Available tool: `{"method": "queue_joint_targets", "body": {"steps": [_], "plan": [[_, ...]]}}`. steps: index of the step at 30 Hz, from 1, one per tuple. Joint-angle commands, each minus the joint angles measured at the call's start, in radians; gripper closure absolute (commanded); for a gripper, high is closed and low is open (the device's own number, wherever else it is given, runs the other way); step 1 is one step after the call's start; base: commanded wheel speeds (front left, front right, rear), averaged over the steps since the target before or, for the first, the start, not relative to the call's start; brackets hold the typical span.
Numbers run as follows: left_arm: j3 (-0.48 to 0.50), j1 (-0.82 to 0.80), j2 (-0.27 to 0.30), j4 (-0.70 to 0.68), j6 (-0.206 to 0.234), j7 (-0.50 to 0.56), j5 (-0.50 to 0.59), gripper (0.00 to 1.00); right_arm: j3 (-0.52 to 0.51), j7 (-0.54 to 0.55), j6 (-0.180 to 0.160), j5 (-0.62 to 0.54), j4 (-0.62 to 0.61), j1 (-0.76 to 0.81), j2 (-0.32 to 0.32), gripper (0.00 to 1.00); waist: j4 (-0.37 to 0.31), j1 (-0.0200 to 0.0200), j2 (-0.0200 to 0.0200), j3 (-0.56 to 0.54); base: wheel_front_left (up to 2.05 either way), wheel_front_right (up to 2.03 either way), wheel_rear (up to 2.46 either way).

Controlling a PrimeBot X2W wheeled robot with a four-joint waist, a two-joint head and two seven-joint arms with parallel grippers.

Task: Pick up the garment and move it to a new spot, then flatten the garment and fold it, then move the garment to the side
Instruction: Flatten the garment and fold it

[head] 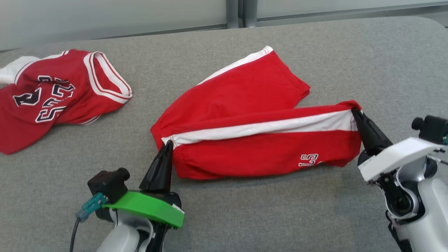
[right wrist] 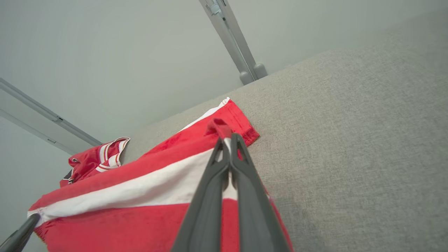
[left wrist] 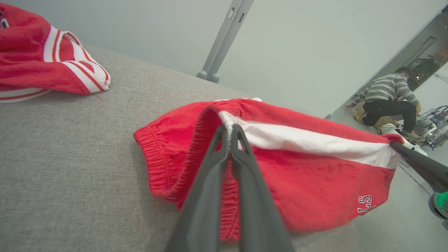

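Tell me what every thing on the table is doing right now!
red shorts, pinched at both ends of the white stripe, stretched between the pincers over the grey table.
left pincer, shut on the waistband end.
right pincer, shut on the leg-hem end.
red jersey, crumpled, lying apart from the shorts, untouched.

Lettering on the red shorts [head: 259, 154], down at the hem corner: small white outlined characters [head: 308, 160], on their side from the head view. The left wrist view has them turned on their side, reading "LS", and anything before those two letters is lost round the edge of the fabric. Over to the red jersey [head: 70, 94]: big dark characters with white outlines [head: 45, 99] run across it, inverted and crumpled. One looks like a 2, the rest can't be made out.
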Motion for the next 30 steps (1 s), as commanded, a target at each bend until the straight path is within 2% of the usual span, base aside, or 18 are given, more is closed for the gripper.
{"method": "queue_joint_targets", "body": {"steps": [1, 4, 13, 18, 30], "plan": [[0.001, -0.030, -0.009, 0.014, -0.006, 0.003, -0.005, 1.00, -0.001, 0.007, 0.000, -0.008, 0.012, -0.034, -0.009, 1.00, 0.042, 0.0000, 0.0054, 0.044, 0.00, 0.00, 0.00], [-0.004, -0.119, -0.045, 0.097, -0.013, 0.008, -0.002, 1.00, 0.020, 0.037, 0.000, -0.020, 0.102, -0.175, -0.029, 1.00, 0.077, 0.0000, 0.0054, 0.084, 0.00, 0.00, 0.00], [0.002, -0.268, -0.128, 0.220, 0.021, -0.014, 0.010, 1.00, 0.122, 0.089, 0.000, -0.020, 0.329, -0.466, -0.078, 1.00, 0.136, 0.0000, 0.0054, 0.154, 0.00, 0.00, 0.00], [-0.001, -0.318, -0.149, 0.261, 0.036, -0.022, 0.009, 1.00, 0.170, 0.094, 0.000, -0.014, 0.458, -0.601, -0.095, 1.00, 0.159, 0.0000, 0.0054, 0.180, 0.00, 0.00, 0.00], [-0.026, -0.420, -0.170, 0.357, 0.036, -0.019, -0.041, 1.00, 0.256, 0.077, 0.000, -0.009, 0.725, -0.834, -0.113, 1.00, 0.205, 0.0000, 0.0054, 0.225, 0.00, 0.00, 0.00]]}}
